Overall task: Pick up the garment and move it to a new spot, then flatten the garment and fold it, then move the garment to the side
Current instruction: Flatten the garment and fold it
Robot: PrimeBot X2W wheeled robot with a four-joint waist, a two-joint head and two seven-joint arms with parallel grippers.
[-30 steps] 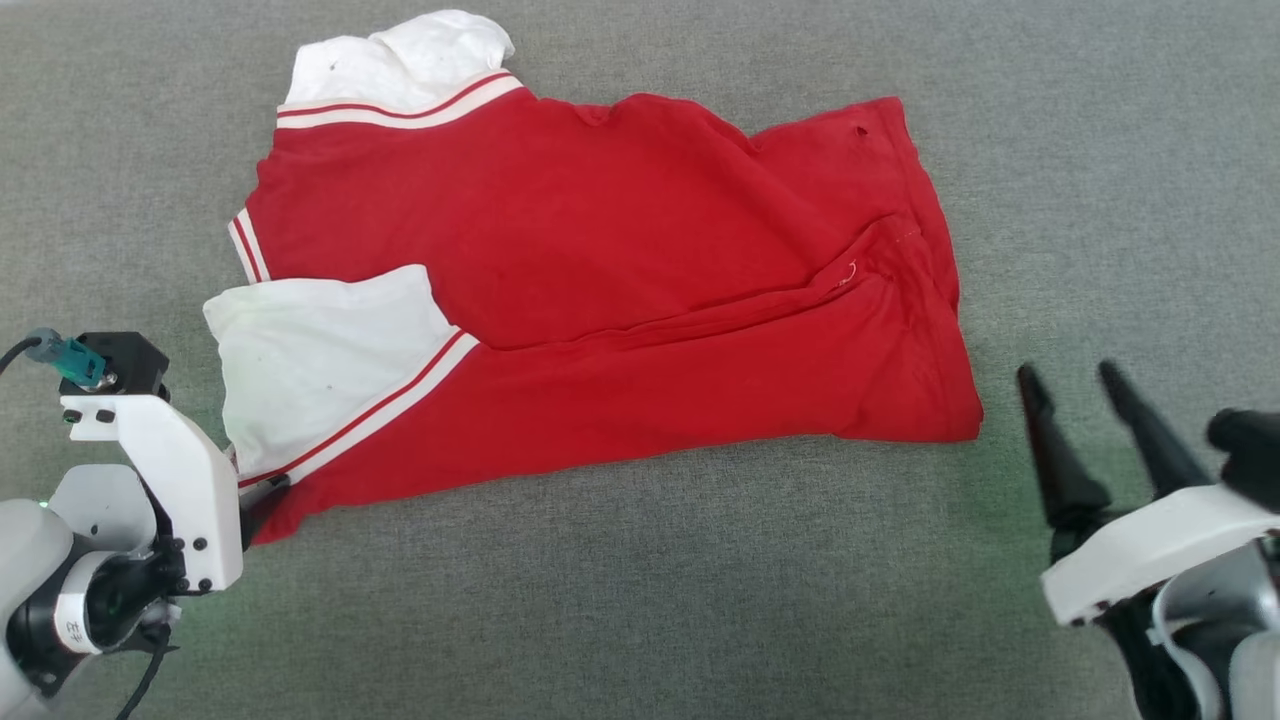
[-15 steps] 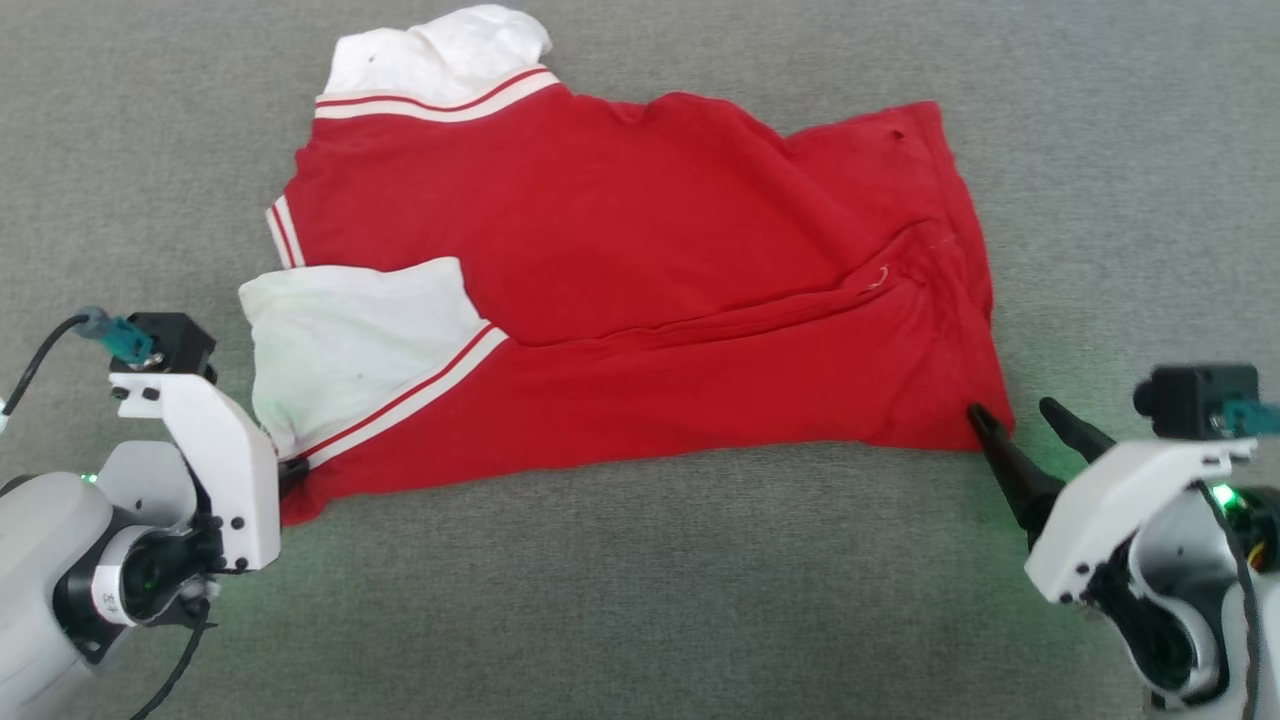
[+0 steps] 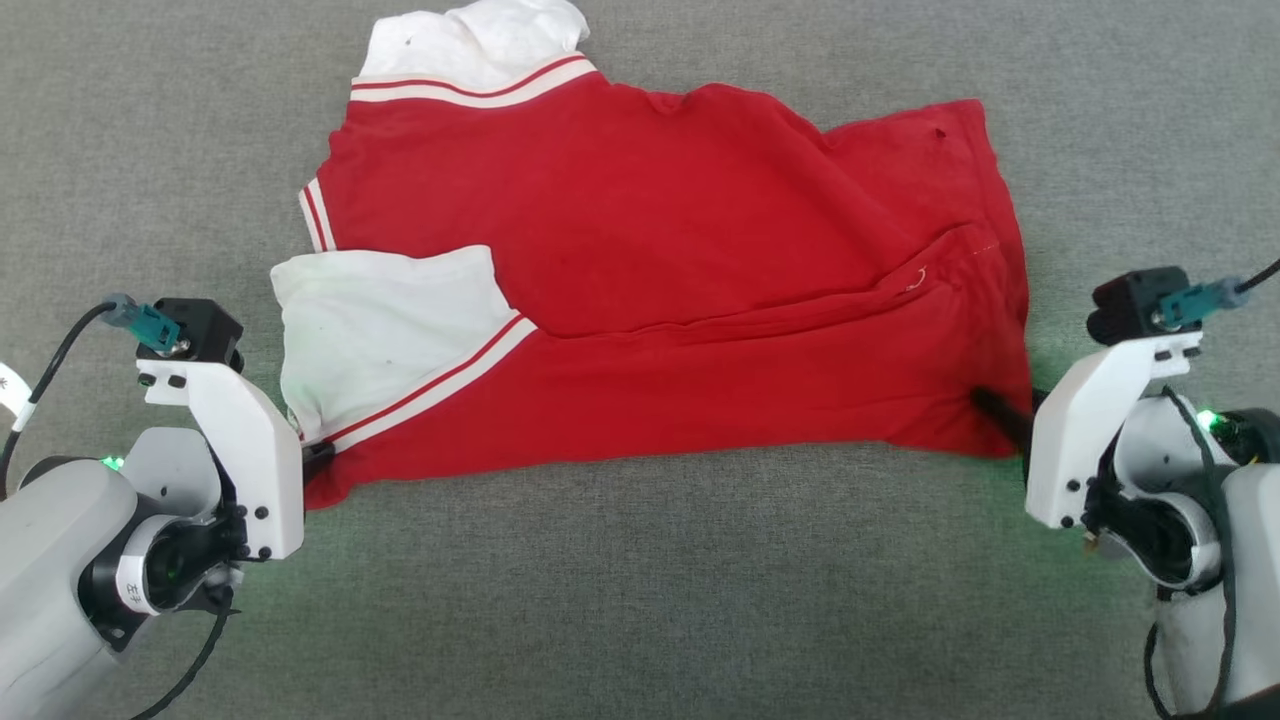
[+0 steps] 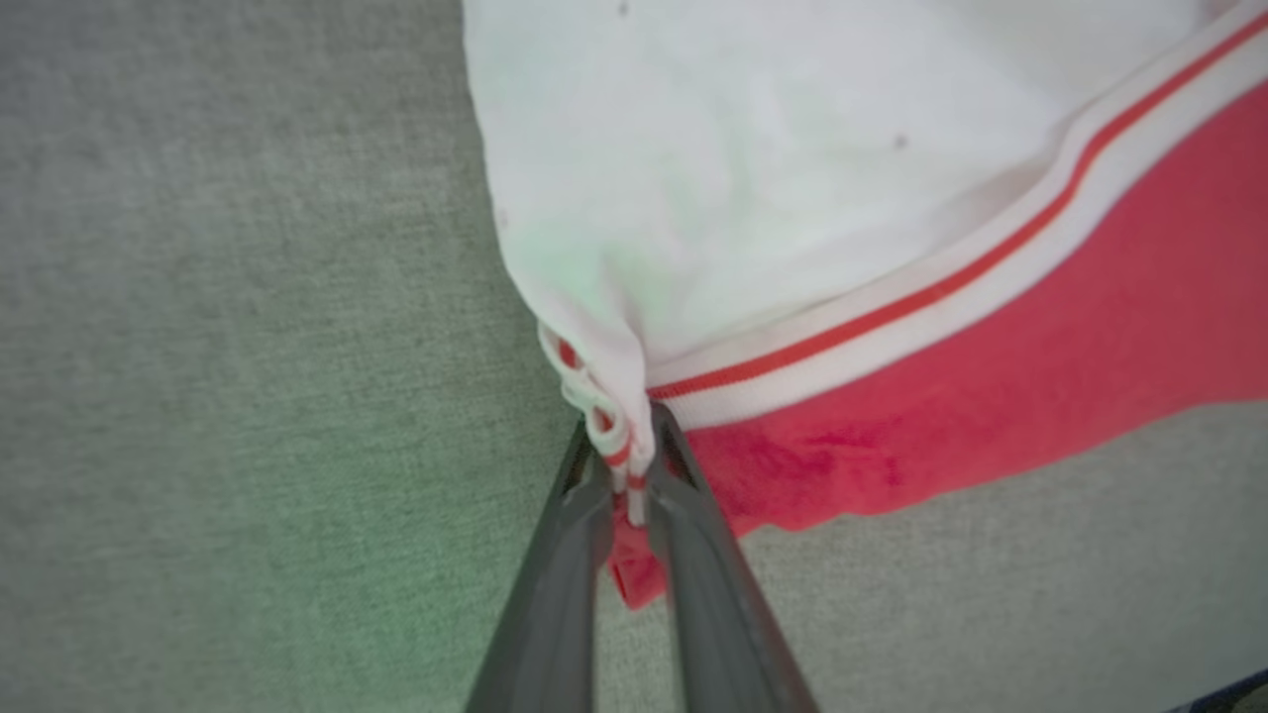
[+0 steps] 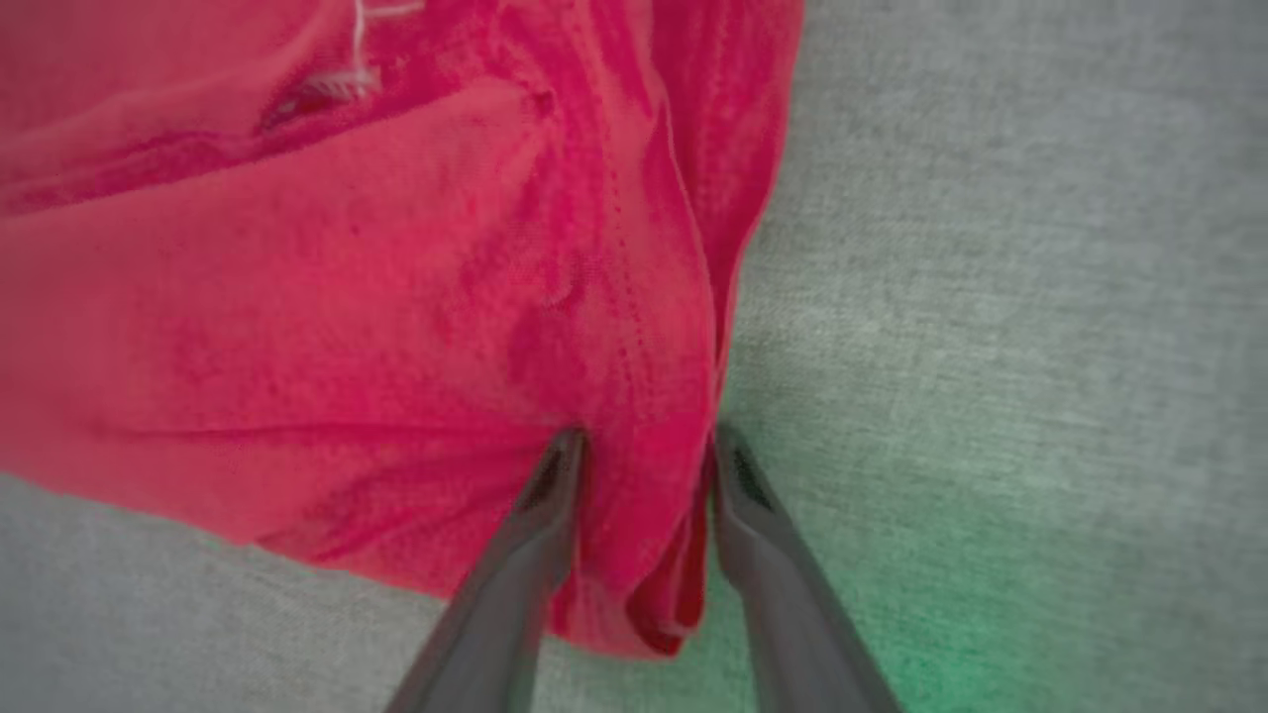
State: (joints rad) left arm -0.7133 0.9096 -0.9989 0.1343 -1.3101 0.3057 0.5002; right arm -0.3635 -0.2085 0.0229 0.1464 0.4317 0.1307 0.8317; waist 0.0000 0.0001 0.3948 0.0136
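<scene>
You've got the left hand at the garment's near left corner, clenched on it. Its two dark tapered fingers pinch the bunched spot where white sleeve cloth, striped trim and red body meet.

There is one garment, a soft red knit. It lies mostly flat and folded over on the desk, which has a grey, coarse woven cover. The shape is a lopsided rectangle with its long axis running left to right. A long crease runs from its middle up to the right.

It has two white sleeves. The near sleeve lies on top of the red at the left, and the far sleeve pokes out crumpled at the far left. Each meets the red at a white-red-white trim band. A third short band shows on the left edge between them.

Your right hand sits at the garment's near right corner. Its two fingers straddle a puckered fold of red hem, tips apart with cloth between them. I can't tell if it's actually clamping. That makes two hands, one per near corner.
</scene>
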